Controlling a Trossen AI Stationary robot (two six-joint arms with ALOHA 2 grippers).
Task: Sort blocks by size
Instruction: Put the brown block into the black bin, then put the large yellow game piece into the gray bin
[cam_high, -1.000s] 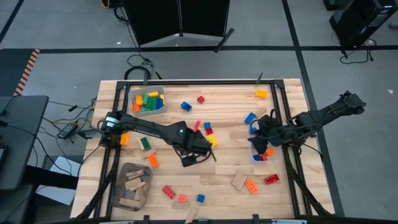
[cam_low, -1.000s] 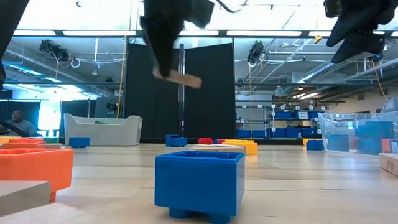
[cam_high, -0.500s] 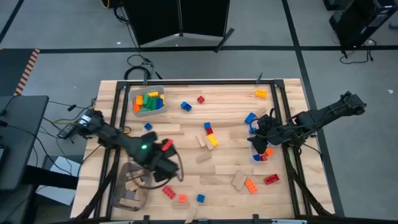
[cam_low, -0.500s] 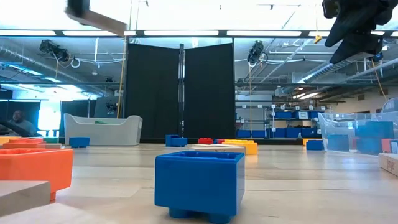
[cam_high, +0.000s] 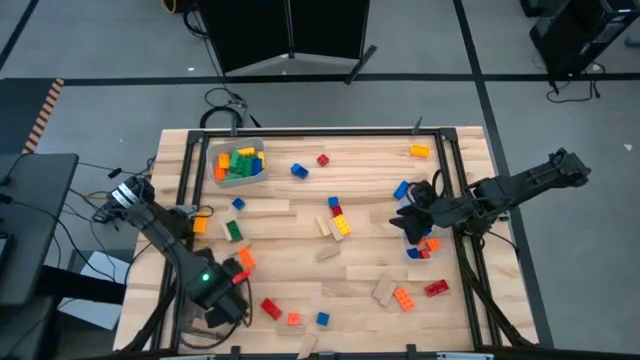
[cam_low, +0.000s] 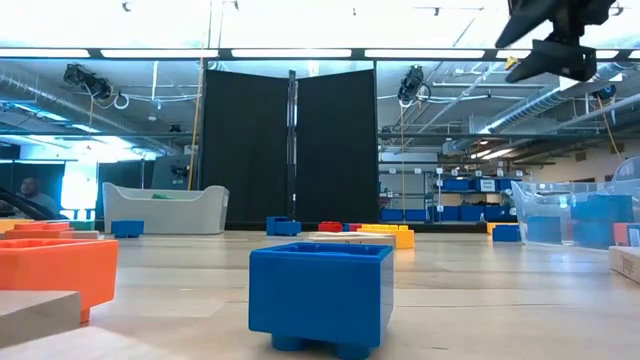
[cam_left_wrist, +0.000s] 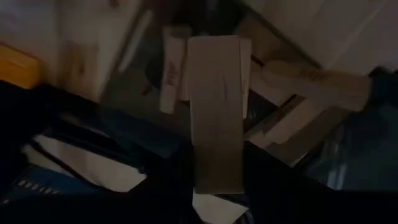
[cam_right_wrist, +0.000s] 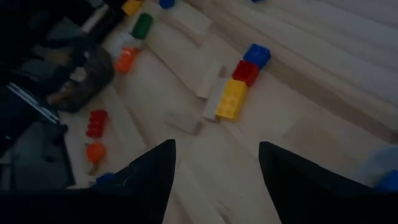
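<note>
text: none legible | labels: none | brands: none | numbers: none | faint marks on wooden pieces (cam_left_wrist: 173, 78) in left wrist view: too blurred to read

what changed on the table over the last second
The left gripper carried a tan wooden piece from mid-table across to the grey bin at the near left corner, and now holds it over the wooden pieces already inside, fingers shut on it. The right gripper shifted only slightly by the clear bin, fingers open and empty. The loose blocks on the table stayed put.
</note>
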